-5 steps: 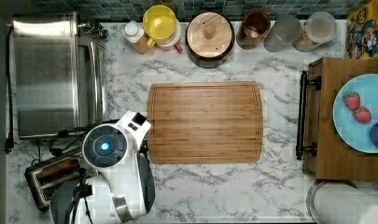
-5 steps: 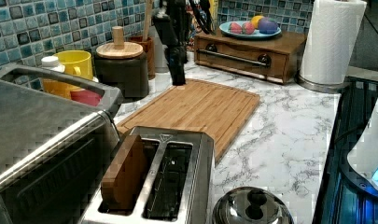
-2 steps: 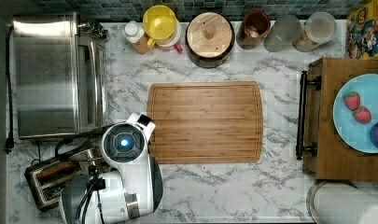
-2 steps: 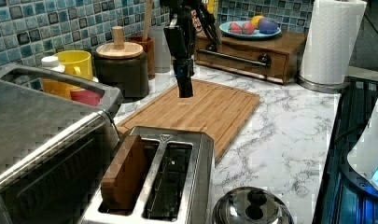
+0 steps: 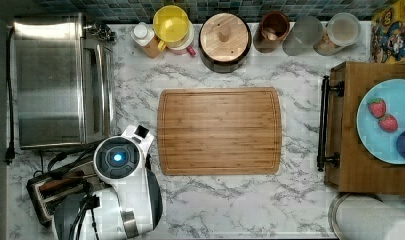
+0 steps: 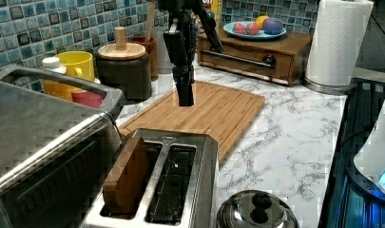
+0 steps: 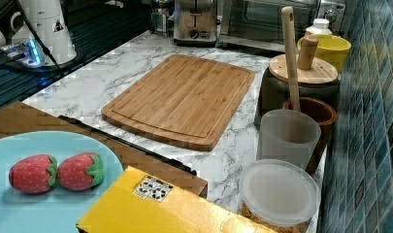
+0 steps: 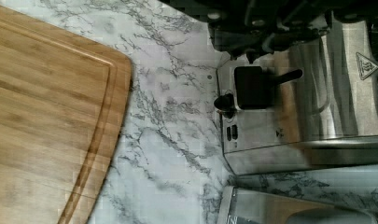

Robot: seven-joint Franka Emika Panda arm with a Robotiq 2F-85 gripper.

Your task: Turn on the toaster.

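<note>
While the toaster (image 6: 154, 183) sits at the table's seven o'clock corner in the top view, my gripper (image 6: 185, 97) hangs above its lever (image 8: 253, 87), jaws seemingly narrow though I cannot tell, so I risk sliding past the lever onto the steel.

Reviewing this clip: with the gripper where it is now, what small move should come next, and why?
Probably lower the gripper onto the lever and press down. In the left view it hangs above the counter just past the toaster, and the wrist view looks straight down on the black lever at the toaster's end. A slice stands high in one slot, so the lever looks unpressed.
</note>
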